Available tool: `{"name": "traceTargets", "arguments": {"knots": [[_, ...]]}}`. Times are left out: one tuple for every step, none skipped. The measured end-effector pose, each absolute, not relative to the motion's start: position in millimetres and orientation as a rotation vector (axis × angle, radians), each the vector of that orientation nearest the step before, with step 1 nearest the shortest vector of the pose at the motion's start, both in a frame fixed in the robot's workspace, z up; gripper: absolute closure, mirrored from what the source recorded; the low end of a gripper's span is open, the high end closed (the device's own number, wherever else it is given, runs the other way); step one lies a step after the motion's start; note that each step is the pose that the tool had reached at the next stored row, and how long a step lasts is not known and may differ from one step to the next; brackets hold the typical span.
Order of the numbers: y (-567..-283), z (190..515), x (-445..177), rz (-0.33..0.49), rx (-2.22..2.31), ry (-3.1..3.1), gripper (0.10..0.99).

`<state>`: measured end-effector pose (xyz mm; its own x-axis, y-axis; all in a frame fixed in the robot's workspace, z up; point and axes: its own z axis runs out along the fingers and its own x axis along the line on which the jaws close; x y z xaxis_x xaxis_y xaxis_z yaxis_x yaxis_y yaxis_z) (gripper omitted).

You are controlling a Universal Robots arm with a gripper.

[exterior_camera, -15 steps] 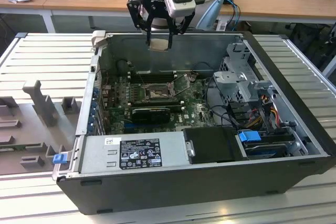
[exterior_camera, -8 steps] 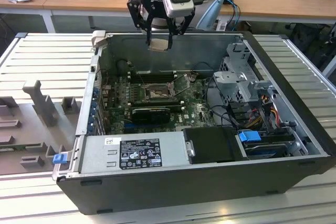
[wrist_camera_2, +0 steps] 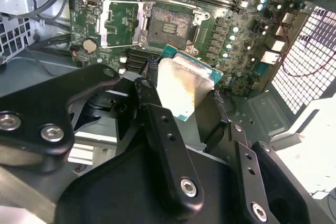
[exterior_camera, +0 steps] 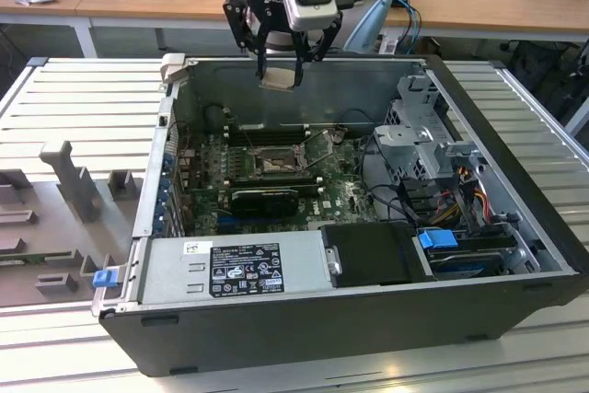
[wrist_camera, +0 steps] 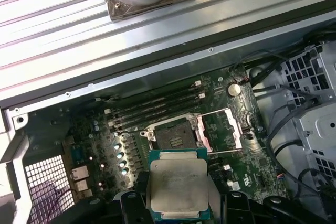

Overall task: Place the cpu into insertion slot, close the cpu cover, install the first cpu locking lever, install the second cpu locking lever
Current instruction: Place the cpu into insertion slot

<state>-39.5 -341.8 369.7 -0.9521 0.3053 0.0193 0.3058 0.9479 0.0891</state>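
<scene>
Claw (exterior_camera: 279, 69) noted clenched on the cpu (exterior_camera: 279, 78), the chip being pinched at two opposite edges between the black fingers (wrist_camera_2: 149, 95) and held clear of everything else. The cpu is seen in both wrist views (wrist_camera_2: 184, 82) (wrist_camera: 177, 190) as a flat square with a green rim and a dull silvery-beige lid; the lid is marked by a brownish smudge, and any print on it is too faint to be made out. The held chip is raised above the open computer case (exterior_camera: 368, 319), close to the case wall nearest the claw. The insertion slot (exterior_camera: 273, 165) (wrist_camera_2: 167, 27) (wrist_camera: 173, 132) is found well below the claw, dark-framed on the green board, uncovered and unfilled. The cpu cover (wrist_camera_2: 105, 24) (wrist_camera: 203, 139) is swung open just beside the slot, its window showing the board behind. Long black memory slots (wrist_camera: 157, 106) are recorded on the slot's other side, nearer the case wall. Farther from the claw than the slot, a power supply (exterior_camera: 166, 273) is seen carrying a black label (exterior_camera: 247, 269) and a small white sticker (exterior_camera: 191, 248); the lettering on both is too small to be read.
</scene>
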Motion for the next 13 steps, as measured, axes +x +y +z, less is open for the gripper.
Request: {"name": "traceTargets", "arguments": {"knots": [[-341.8, 369.7, -39.5, -0.143, -0.493, -3.094, 0.561], [-341.8, 369.7, -39.5, -0.143, -0.498, -3.094, 0.561], [-341.8, 369.7, -39.5, -0.143, -0.503, -3.093, 0.561], [-341.8, 369.7, -39.5, -0.143, -0.508, -3.092, 0.561], [-341.8, 369.7, -39.5, -0.143, -0.513, -3.092, 0.561], [-341.8, 369.6, -39.5, -0.143, -0.519, -3.091, 0.561], [-341.8, 369.7, -39.5, -0.143, -0.525, -3.090, 0.561], [-341.8, 369.7, -39.4, -0.143, -0.531, -3.089, 0.561], [-341.8, 369.7, -39.5, -0.143, -0.537, -3.088, 0.561], [-341.8, 369.6, -39.5, -0.143, -0.543, -3.087, 0.561], [-341.8, 369.6, -39.5, -0.143, -0.550, -3.086, 0.561], [-341.8, 369.6, -39.5, -0.143, -0.556, -3.085, 0.561], [-341.8, 369.6, -39.5, -0.143, -0.566, -3.084, 0.561]]}}
